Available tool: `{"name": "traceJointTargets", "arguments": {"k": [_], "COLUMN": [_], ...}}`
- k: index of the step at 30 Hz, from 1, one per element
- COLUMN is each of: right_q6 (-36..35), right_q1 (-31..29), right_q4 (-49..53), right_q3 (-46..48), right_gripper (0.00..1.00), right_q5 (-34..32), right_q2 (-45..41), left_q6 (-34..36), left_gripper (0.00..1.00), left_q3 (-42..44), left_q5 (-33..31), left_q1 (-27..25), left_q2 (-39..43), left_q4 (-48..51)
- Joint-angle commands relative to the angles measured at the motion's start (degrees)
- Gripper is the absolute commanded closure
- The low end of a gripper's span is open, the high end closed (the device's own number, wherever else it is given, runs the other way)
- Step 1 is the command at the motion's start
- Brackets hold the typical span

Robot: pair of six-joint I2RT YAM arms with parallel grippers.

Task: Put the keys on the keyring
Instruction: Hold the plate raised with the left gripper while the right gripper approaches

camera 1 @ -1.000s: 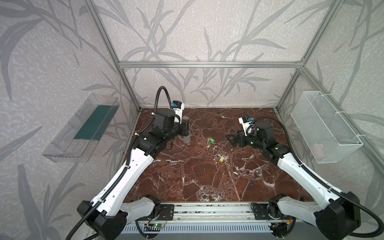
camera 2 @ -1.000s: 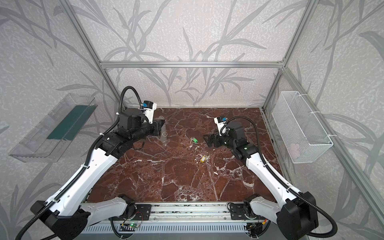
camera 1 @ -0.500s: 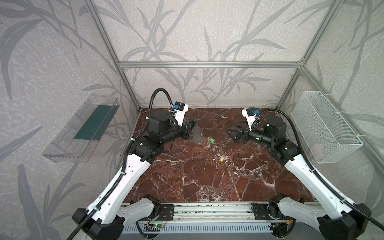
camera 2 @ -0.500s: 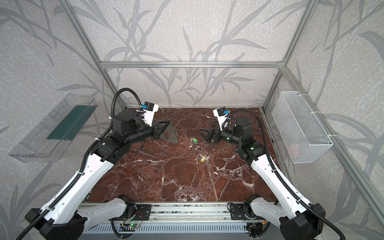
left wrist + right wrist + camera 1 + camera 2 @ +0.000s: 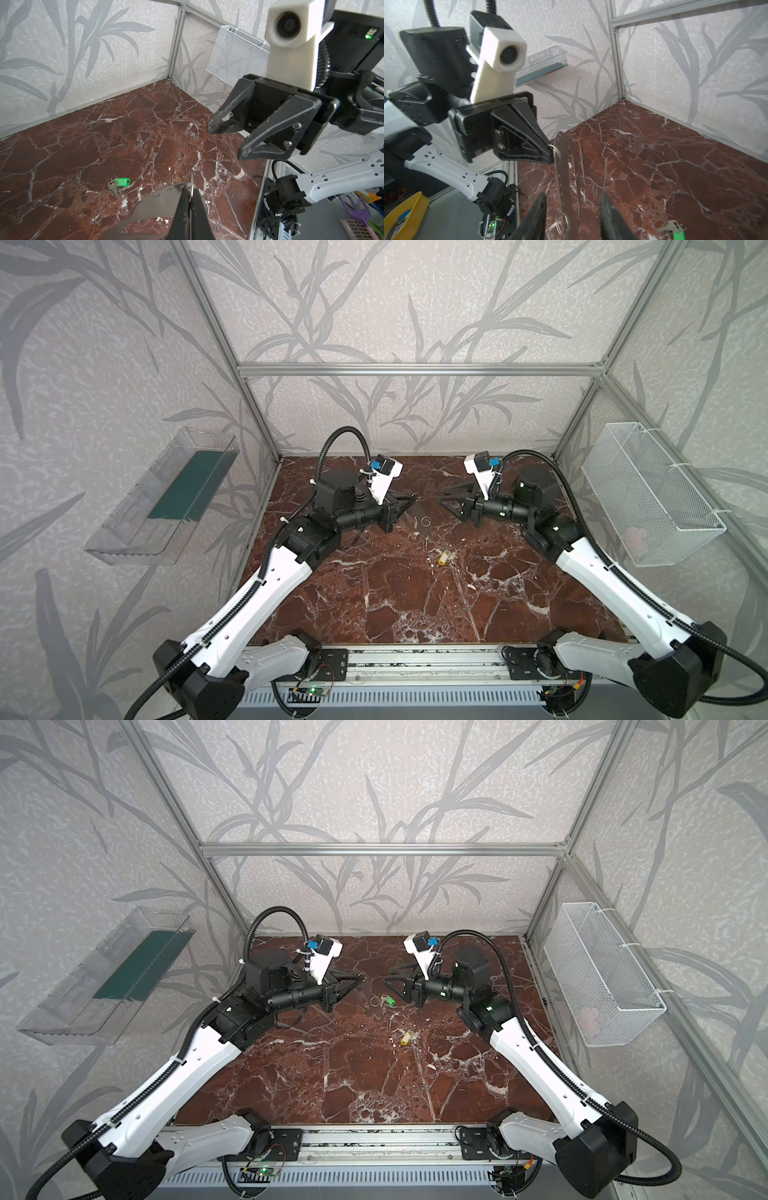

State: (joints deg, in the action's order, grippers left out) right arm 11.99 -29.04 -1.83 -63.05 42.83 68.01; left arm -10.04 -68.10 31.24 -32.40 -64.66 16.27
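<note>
My left gripper (image 5: 415,498) (image 5: 363,977) (image 5: 190,199) is shut on the keyring (image 5: 158,203), a flat grey plate that hangs edge-on below it (image 5: 564,166) (image 5: 417,512) above the marble floor. A small wire ring (image 5: 562,224) dangles from the plate's lower end. My right gripper (image 5: 443,497) (image 5: 386,975) (image 5: 572,205) faces it from the right, open, its fingers (image 5: 537,218) on either side of the plate's line and apart from it. The green-tagged key (image 5: 390,1000) (image 5: 122,181) (image 5: 679,234) lies on the floor below. The yellow-tagged key (image 5: 444,558) (image 5: 405,1039) lies nearer the front.
A white wire basket (image 5: 648,497) hangs on the right wall and a clear plastic tray (image 5: 166,502) on the left wall. An aluminium rail (image 5: 415,659) carries both arm bases along the front edge. Frame posts stand at the back corners.
The left gripper has carried the keyring toward the middle. The right gripper has risen, moved left toward it, and its jaws have narrowed.
</note>
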Motion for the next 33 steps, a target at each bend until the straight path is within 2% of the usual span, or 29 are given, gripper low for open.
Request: {"name": "traceJointTargets", "arguments": {"k": [1,4,7,11,21,33], "right_q6": [-0.8,0.2,0.7,0.7,1.2,0.8], "right_q1": [-0.5,-0.7,-1.1,-1.5,-2.8,-3.7], "right_q4": [-4.4,-4.2,-1.8,1.3,7.0,9.1], "right_q3": [0.1,-0.1,-0.4,-1.2,-4.6,-4.3], "right_gripper": [0.59,0.59,0.6,0.6,0.6,0.58], "right_q5": [2.7,1.4,-3.5,-8.0,-13.3,-14.9], "right_q2": [0.7,1.5,1.6,2.5,6.3,6.7], "left_q6": [1.6,0.0,-5.6,-13.4,-14.6,-12.8], "left_gripper": [1.0,1.0,1.0,1.0,1.0,1.0], "left_q3": [-0.6,-3.5,-8.6,-15.6,-27.3,-31.0], "left_q5": [0.9,-7.6,-18.8,-26.8,-37.9,-38.0], "left_q1": [-0.8,-1.6,-2.0,-2.2,-3.8,-3.9], "left_q2": [-0.1,-1.7,-4.5,-9.0,-17.1,-20.8], "left_q4": [-2.1,1.8,7.6,16.0,30.3,38.9]}}
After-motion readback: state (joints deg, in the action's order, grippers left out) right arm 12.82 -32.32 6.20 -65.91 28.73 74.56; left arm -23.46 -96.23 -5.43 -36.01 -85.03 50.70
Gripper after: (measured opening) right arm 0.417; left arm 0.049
